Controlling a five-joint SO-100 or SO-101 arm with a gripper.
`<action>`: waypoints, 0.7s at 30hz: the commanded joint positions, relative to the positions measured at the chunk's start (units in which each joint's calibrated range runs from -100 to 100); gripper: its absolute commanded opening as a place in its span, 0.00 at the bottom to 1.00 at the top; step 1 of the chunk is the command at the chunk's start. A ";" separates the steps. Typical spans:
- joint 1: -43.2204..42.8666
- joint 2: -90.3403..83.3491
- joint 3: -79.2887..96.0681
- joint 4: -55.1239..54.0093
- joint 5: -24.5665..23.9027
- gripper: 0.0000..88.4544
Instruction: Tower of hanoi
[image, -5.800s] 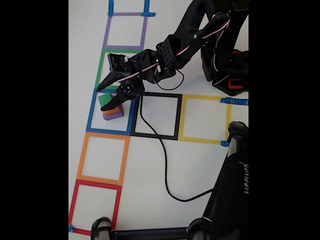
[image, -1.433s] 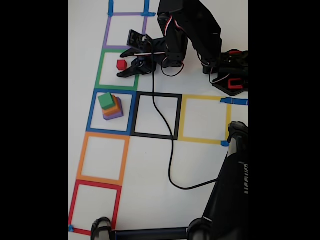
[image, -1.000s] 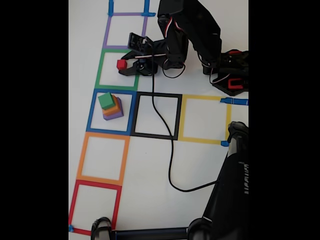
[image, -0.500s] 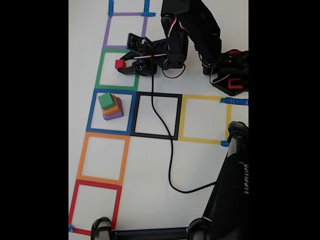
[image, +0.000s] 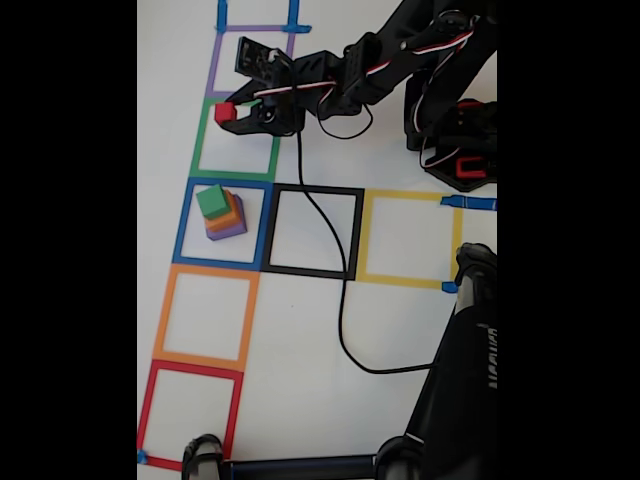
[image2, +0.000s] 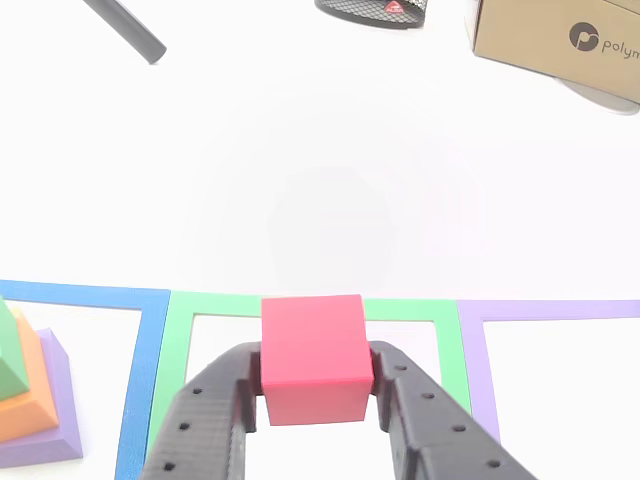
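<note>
One red cube (image2: 313, 356) clamped in claw (image2: 315, 385).

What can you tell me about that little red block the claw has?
The red cube is small, plain and matte, like smooth plastic, with crisp edges and no markings. It sits level, pinched on two opposite sides between the black fingers of the claw. In the fixed view it is at the green tape square, near its upper left corner, apart from the stacked cubes.
</note>
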 joint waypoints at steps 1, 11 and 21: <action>0.30 -19.43 -4.40 25.48 0.36 0.01; -5.17 -35.50 -37.22 76.66 0.36 0.01; -13.13 -25.73 -79.22 104.91 0.36 0.01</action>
